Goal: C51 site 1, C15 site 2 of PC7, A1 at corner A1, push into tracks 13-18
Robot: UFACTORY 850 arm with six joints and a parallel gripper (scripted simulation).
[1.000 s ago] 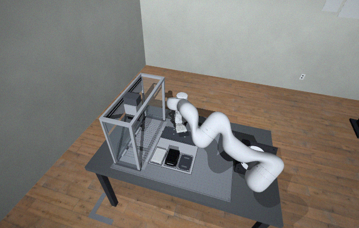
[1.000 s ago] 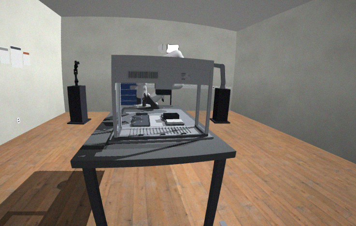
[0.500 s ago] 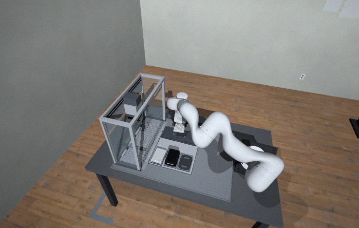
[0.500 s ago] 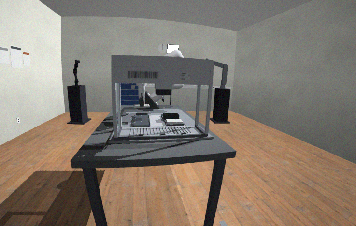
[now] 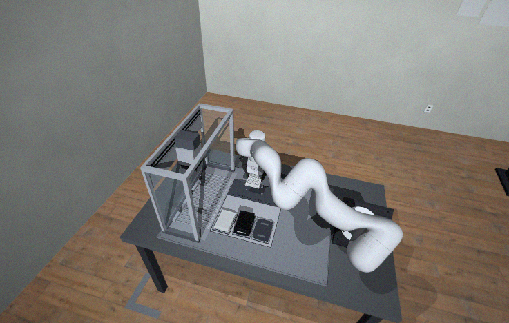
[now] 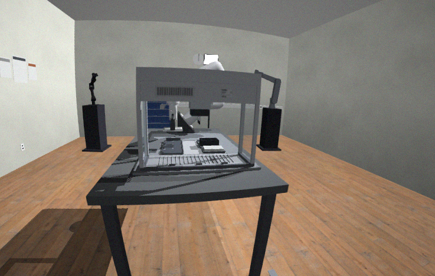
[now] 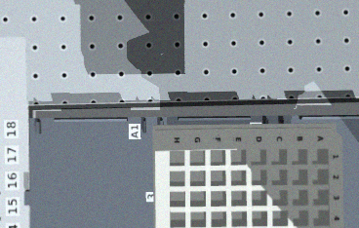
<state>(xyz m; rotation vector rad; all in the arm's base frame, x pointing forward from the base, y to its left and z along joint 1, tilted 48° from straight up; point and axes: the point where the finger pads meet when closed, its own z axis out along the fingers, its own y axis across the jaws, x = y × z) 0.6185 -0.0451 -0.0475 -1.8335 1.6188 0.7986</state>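
My gripper [image 5: 253,177] is shut on C15, a white 96-well plate [image 5: 253,181], and holds it above the plate carrier PC7 [image 5: 250,192] on the apron. In the wrist view the plate [image 7: 247,180] fills the lower right, with column letters H to A along its top edge. It hangs over the dark carrier [image 7: 89,171]. An A1 mark and a "3" label [image 7: 148,196] lie just left of the plate. My fingers are hidden in the wrist view. The black C51 block [image 5: 244,221] and the pale C16 plate [image 5: 224,219] sit in their nests.
The nest nearest the arm base [image 5: 264,229] is empty. The framed instrument [image 5: 188,172] stands left of the apron, with its rails [image 5: 204,197] inside. Track numbers 15 to 18 [image 7: 12,166] show at the left of the wrist view. A perforated board [image 7: 269,44] lies beyond the carrier.
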